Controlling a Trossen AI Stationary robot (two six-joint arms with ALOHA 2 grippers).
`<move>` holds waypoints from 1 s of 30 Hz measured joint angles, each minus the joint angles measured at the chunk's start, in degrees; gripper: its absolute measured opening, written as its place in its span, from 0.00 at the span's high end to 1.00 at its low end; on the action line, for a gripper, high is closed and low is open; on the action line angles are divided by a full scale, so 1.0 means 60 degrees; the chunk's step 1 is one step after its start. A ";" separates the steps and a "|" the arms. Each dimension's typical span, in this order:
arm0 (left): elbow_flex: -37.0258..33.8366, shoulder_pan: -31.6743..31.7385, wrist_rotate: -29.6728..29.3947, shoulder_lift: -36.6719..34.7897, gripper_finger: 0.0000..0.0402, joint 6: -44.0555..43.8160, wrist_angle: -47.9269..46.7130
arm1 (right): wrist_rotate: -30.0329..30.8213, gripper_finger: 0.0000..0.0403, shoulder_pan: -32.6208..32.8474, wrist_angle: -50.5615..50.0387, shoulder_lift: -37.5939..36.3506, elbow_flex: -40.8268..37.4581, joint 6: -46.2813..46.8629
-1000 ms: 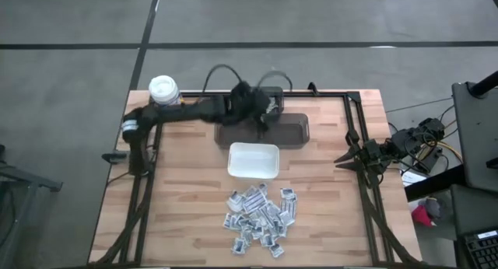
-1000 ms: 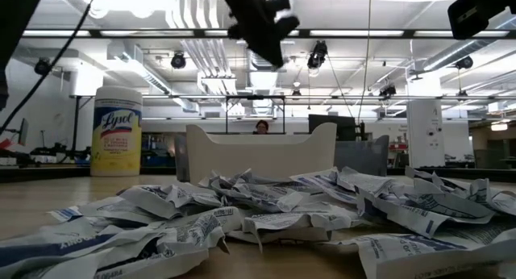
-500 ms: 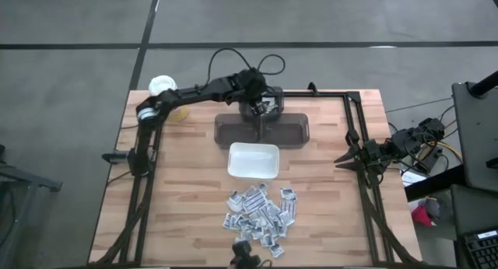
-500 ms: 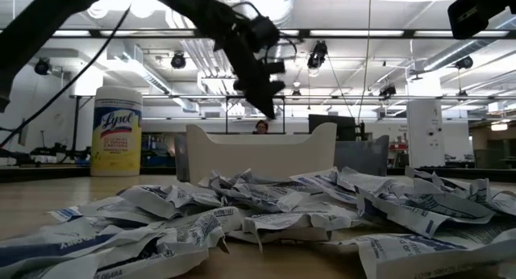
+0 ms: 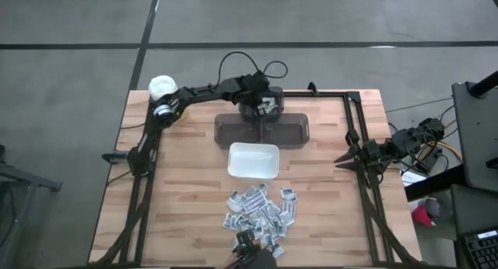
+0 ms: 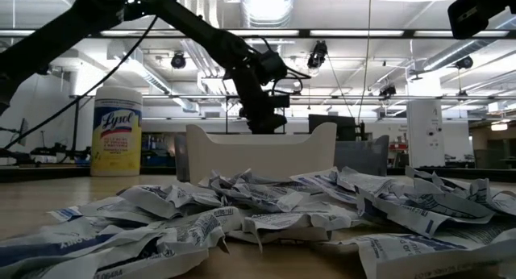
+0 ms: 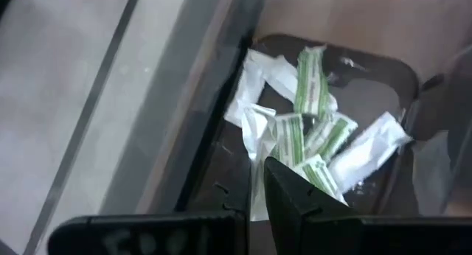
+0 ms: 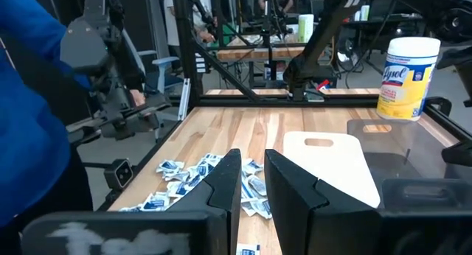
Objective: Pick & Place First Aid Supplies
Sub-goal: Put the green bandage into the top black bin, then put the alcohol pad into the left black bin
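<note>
From above: the left gripper (image 5: 263, 113) hangs over the dark bin (image 5: 263, 131); the packets (image 5: 261, 214) lie heaped near the front edge, so most work remains.

Low view: heap up close, white dish (image 6: 260, 152) behind it.

Left wrist: fingers nearly shut, holding a packet; green-striped packets (image 7: 313, 141) already binned.

Right wrist: right gripper (image 8: 252, 183) parked, slightly open, empty.

- The high view looks straight down from well above on the whole light wooden slatted table (image 5: 187, 199).
- The low view sits at table-top level, close behind the heap of small white printed packets (image 6: 266, 210), facing the far side and the room.
- The left wrist view looks down, close, into the dark translucent plastic bin (image 7: 369, 71).
- The right wrist view looks level across the table; it shares the yellow canister with a white lid (image 8: 404, 77) with the low view.
</note>
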 joint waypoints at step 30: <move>0.0678 0.0179 0.0659 -0.0847 0.56 -0.0683 -0.2443 | 0.0001 0.85 0.0000 0.0004 0.0000 0.0000 0.0029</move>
